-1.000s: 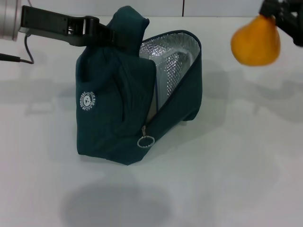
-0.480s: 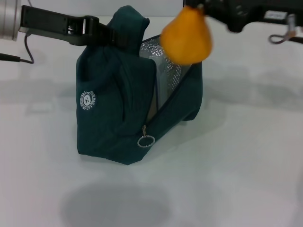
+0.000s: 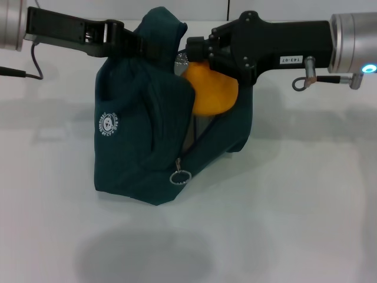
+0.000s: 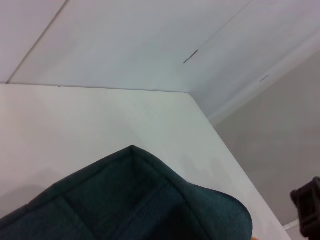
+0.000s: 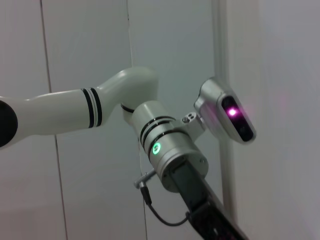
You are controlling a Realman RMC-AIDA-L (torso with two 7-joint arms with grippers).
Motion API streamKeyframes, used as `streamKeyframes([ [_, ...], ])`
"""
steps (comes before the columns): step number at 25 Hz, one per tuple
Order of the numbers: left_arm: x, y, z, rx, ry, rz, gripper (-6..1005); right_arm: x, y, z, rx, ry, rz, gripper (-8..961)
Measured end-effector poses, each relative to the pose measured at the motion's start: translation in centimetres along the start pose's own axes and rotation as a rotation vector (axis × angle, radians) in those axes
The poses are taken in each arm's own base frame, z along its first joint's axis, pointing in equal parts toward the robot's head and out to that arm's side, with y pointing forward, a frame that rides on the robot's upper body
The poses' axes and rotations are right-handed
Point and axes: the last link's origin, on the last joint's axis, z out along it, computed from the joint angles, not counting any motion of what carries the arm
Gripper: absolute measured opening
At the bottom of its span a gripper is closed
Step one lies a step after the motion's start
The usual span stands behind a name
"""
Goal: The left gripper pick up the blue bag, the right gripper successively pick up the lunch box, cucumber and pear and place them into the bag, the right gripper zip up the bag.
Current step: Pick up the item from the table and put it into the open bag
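Observation:
The blue bag (image 3: 144,135) stands on the white table (image 3: 294,206), held up at its top by my left gripper (image 3: 136,42), which is shut on the fabric. The bag's mouth is open toward the right, with its zipper pull ring (image 3: 180,176) hanging low at the front. My right gripper (image 3: 197,50) is shut on the orange-yellow pear (image 3: 211,89) and holds it at the bag's opening, partly inside. The bag's top corner shows in the left wrist view (image 4: 135,200). The lunch box and cucumber are hidden from view.
The right arm (image 3: 294,44) reaches in from the right above the table. A black cable (image 3: 32,65) hangs by the left arm. The left arm (image 5: 165,150) shows against a wall in the right wrist view.
My right gripper has carried the pear from the far right leftward and down to the bag's opening. The left gripper and the bag have stayed still.

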Motion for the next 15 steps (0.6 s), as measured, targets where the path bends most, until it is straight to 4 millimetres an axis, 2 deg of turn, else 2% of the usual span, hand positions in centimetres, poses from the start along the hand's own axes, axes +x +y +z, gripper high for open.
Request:
streamKeyframes([
  [15,-0.25,-0.24,-0.15,0.008,0.000,-0.007,55,0.34,0.09,-0.16,0.014,-0.031,0.032,119],
])
